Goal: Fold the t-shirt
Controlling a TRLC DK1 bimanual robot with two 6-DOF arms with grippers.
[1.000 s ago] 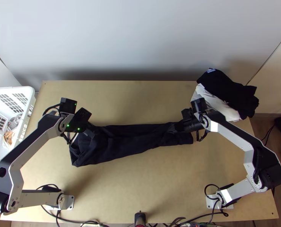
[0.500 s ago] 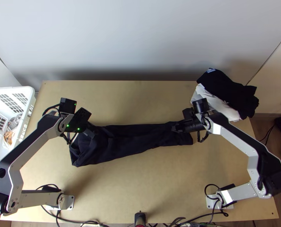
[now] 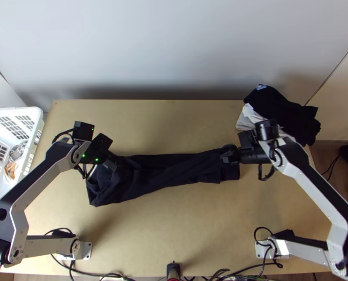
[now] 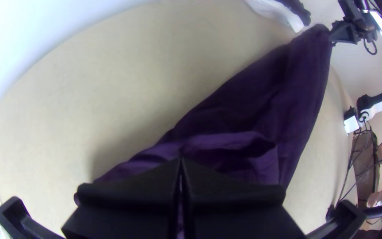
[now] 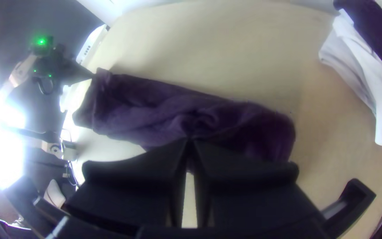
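The dark t-shirt (image 3: 167, 174) lies as a long, narrow, wrinkled strip across the table, wider and more bunched at its left end. My left gripper (image 3: 114, 165) is at that wider end, its fingers shut on cloth. At the narrow right end, my right gripper (image 3: 226, 159) pinches the fabric near its back edge. The left wrist view has the left gripper (image 4: 181, 160) together over the purple-looking t-shirt (image 4: 261, 106). In the right wrist view the t-shirt (image 5: 155, 102) puckers at the tips of the right gripper (image 5: 190, 140).
Folded black cloth (image 3: 284, 114) and white cloth (image 3: 268, 126) lie at the table's back right corner. A white basket (image 3: 32, 145) stands at the left edge. Cables (image 3: 94, 273) run along the near edge.
My right gripper has closed and risen, and the cloth at its tips has been drawn along, lifting into creases. The left arm has stayed still.
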